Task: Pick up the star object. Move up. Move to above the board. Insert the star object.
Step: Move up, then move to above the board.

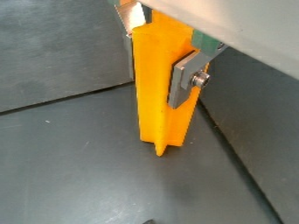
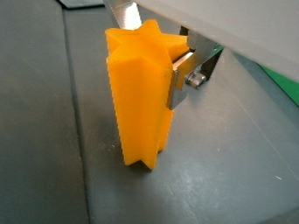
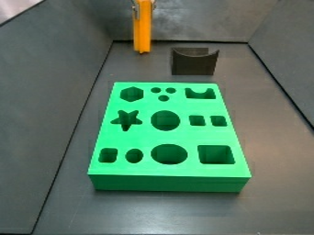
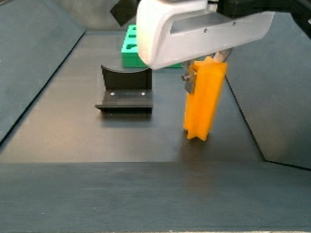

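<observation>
Star object [image 4: 203, 98] stands upright on the dark grey floor [image 3: 61, 156], at about twelve o'clock from the board [image 3: 167, 136] and just left of the fixture [image 3: 193, 61] in a side view. Grey walls [image 3: 73, 18] enclose the floor. Gripper [image 1: 160, 63] pinches the peg's upper part, finger plate [image 1: 187, 77] pressed against its ridged side.

No legible text, labels or numbers anywhere.

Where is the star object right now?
The star object stands upright in the gripper, at the floor's far end in a side view, beside the fixture, beyond the board.
</observation>
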Available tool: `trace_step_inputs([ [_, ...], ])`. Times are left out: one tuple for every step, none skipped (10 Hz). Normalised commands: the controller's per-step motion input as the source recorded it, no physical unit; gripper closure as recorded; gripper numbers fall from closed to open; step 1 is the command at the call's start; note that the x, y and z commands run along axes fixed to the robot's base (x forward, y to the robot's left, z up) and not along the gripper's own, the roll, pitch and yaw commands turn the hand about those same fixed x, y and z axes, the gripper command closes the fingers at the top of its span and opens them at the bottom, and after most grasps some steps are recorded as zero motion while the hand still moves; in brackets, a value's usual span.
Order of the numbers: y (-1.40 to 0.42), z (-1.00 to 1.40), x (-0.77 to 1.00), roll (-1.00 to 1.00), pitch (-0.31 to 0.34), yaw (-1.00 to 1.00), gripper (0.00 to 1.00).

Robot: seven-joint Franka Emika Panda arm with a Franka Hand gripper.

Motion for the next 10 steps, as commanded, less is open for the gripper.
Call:
trace_step_inputs([
  [-0.09, 0.83, 0.03, -0.03, -0.013, 0.0, 1.0],
  [-0.07, 0.72, 0.01, -0.03, -0.005, 0.01, 1.0],
  [-0.05, 0.62, 0.0, -0.03, 0.003, 0.02, 1.0],
  [-0.03, 0.4, 0.01, -0.04, 0.014, 0.02, 1.0],
  [-0.02, 0.22, 0.01, -0.05, 0.027, 0.02, 1.0],
  [-0.27, 1.0, 0.27, -0.38, -0.053, 0.0, 1.0],
  [-0.27, 1.0, 0.26, -0.37, -0.035, -0.01, 1.0],
  [-0.18, 1.0, 0.18, -0.31, -0.002, -0.02, 1.0],
  [-0.13, 0.94, 0.15, -0.27, 0.001, -0.02, 1.0],
  [-0.07, 0.72, 0.08, -0.2, 0.005, -0.02, 1.0],
])
